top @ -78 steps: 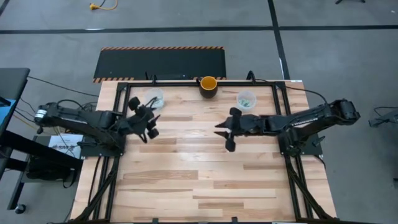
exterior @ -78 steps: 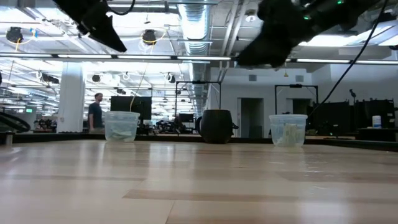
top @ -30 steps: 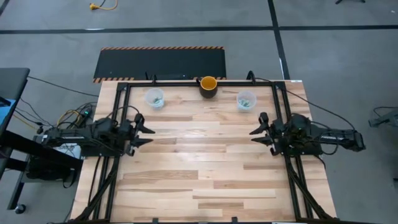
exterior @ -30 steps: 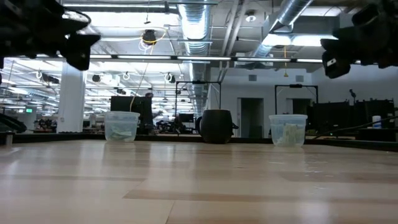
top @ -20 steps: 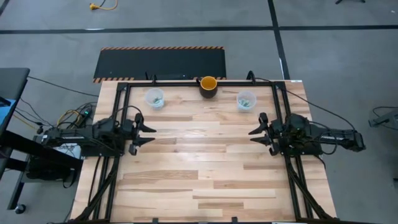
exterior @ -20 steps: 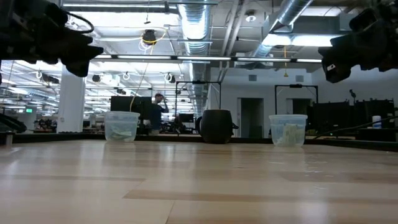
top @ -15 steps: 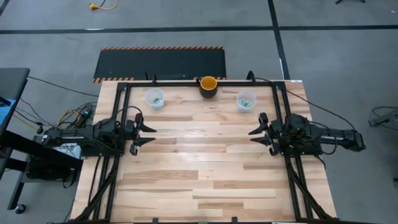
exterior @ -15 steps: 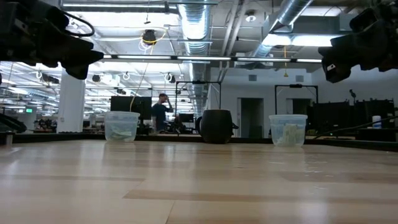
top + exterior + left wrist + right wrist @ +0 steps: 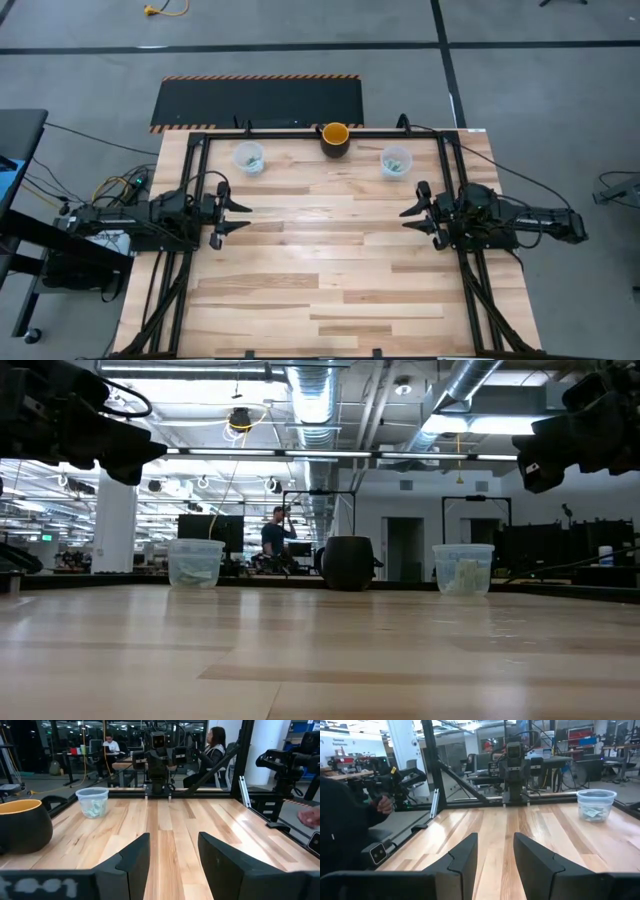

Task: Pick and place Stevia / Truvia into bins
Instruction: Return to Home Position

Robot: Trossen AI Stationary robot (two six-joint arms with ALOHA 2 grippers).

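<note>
left gripper [image 9: 238, 217]: at the left edge of the table [image 9: 320, 280], raised above the wood. It points across the table toward the right arm. The two fingers stand apart and there is nothing between them.
right gripper [image 9: 407, 218]: at the right edge of the table, also raised, pointing toward the left arm. The fingers are spread and hold nothing.
left bin [image 9: 248, 158]: upright at the far edge of the table, on the left of the cup. It is well apart from both grippers.
right bin [image 9: 396, 161]: upright at the far edge, on the right of the cup, also well apart from the grippers.
sachets [image 9: 593, 812]: a small heap of light green and white sachets lies at the bottom of the left bin. The right bin has a similar heap, and in the low view it stands higher than the left one. How many are in each I cannot tell.
cup [image 9: 335, 137]: yellow inside and dark outside. It stands upright between the two bins, in the middle of the far edge.
table: light wooden planks with a black frame around.
room: in the low view a person [image 9: 274, 538] stands far behind the table, seen between the left bin and the cup.
</note>
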